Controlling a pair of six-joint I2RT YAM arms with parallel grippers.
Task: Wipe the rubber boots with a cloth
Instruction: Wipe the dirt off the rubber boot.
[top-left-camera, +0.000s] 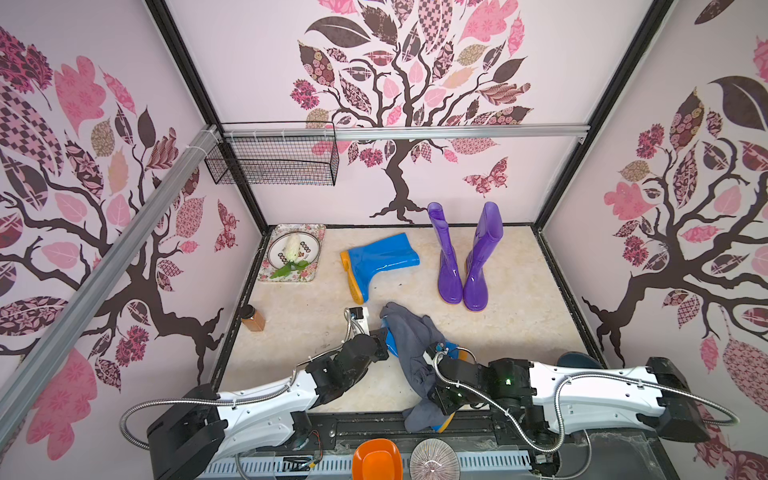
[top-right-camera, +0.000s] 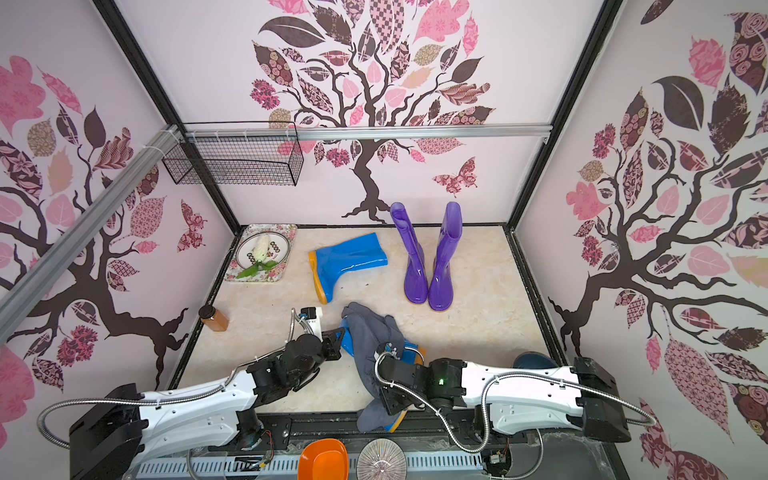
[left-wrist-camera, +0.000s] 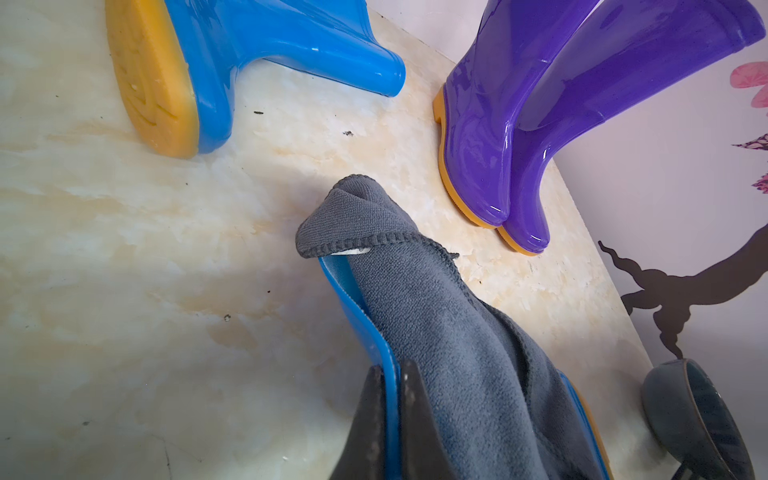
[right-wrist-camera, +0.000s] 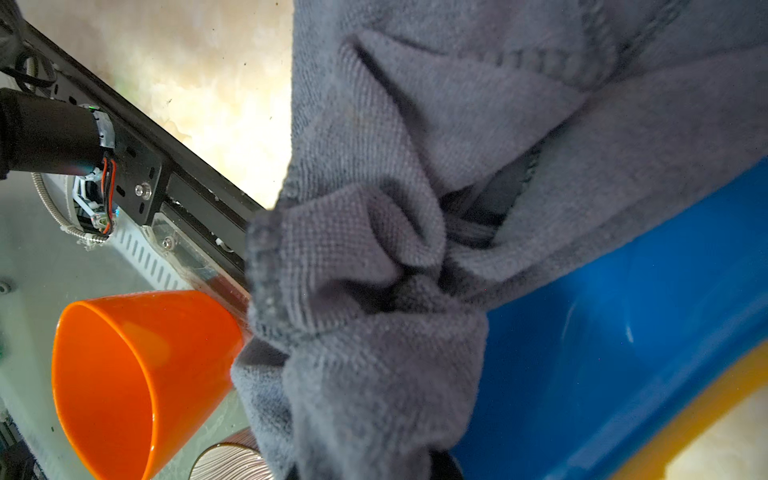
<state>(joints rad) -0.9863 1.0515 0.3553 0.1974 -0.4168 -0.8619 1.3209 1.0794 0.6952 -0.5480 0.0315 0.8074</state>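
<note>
1. Wiping is in hand. Our left gripper (left-wrist-camera: 392, 366) is clamped on the shaft rim of the near blue boot (right-wrist-camera: 602, 353), which sits at the front edge of the surface (top-left-camera: 519, 324), mostly under the cloth (top-left-camera: 409, 332).
2. The right gripper (top-left-camera: 441, 397) is closed on a bunch of that cloth against the boot's side.
3. Next, we judge, comes a stroke along the shaft while the left arm holds firm.
4. Not yet wiped, it seems: a second blue boot (top-left-camera: 380, 259) on its side and the purple boots (top-left-camera: 451, 257) upright by the back wall.
5. An orange cup (top-left-camera: 377, 459) stands near the hanging cloth and could be snagged.
</note>
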